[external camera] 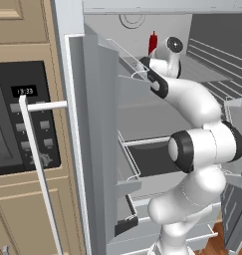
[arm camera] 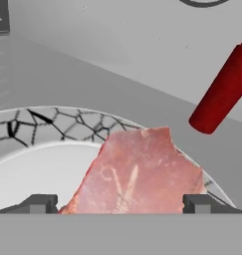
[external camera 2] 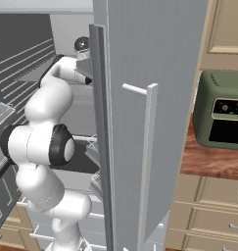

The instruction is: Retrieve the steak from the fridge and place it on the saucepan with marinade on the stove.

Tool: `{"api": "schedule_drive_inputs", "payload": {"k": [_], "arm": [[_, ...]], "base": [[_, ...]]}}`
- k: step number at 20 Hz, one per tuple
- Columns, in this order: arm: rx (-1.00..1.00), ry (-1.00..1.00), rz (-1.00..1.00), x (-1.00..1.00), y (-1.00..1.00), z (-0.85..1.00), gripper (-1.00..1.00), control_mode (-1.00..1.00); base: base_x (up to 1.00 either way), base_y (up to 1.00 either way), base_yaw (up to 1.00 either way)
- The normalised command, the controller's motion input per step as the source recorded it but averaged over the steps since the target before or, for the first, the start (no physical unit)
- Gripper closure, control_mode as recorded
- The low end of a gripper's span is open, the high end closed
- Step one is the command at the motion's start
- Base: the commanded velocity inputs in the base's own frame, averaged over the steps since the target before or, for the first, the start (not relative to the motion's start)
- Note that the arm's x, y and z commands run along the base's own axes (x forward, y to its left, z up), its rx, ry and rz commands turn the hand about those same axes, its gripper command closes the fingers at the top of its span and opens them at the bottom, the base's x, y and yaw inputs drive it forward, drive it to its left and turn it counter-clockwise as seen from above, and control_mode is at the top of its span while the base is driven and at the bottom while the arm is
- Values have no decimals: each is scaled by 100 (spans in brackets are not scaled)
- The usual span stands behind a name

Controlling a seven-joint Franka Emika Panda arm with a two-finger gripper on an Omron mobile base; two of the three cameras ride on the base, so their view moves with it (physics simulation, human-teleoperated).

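Note:
The fridge (external camera: 92, 124) stands with both doors open, and my arm reaches onto an upper shelf. In the hand view the steak (arm camera: 137, 169), a red-pink slab with pale marbling, lies on a round white plate (arm camera: 53, 124) with a crackled rim. My gripper (arm camera: 120, 204) is open just at the steak's near edge, one fingertip (arm camera: 40, 203) on each side of the slab, not closed on it. The saucepan and the stove are out of view.
An upright red sauce bottle (arm camera: 222, 92) stands on the shelf just beyond the plate, to the right, also visible behind my wrist (external camera: 153, 43). The open fridge doors (external camera 2: 140, 59) flank the arm. A black microwave (external camera: 18, 119) is left, a green toaster oven (external camera 2: 221, 110) right.

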Motion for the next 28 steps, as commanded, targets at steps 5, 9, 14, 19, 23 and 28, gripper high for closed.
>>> {"api": "schedule_drive_inputs", "payload": {"k": [5, 9, 14, 19, 23, 28], "arm": [[-1, 5, 0, 10, 6, -13, -100, -100], [0, 6, 0, 0, 1, 4, -100, -100], [0, 4, 0, 0, 0, 0, -100, -100], [-1, 3, 1, 0, 0, -16, 100, -100], [-2, 1, 2, 0, 0, -33, 100, -100], [0, 0, 1, 2, 0, -12, 100, -100]], "base": [[0, 0, 0], [0, 0, 0], [0, 0, 0], [0, 0, 0], [0, 0, 0], [0, 0, 0]]}}
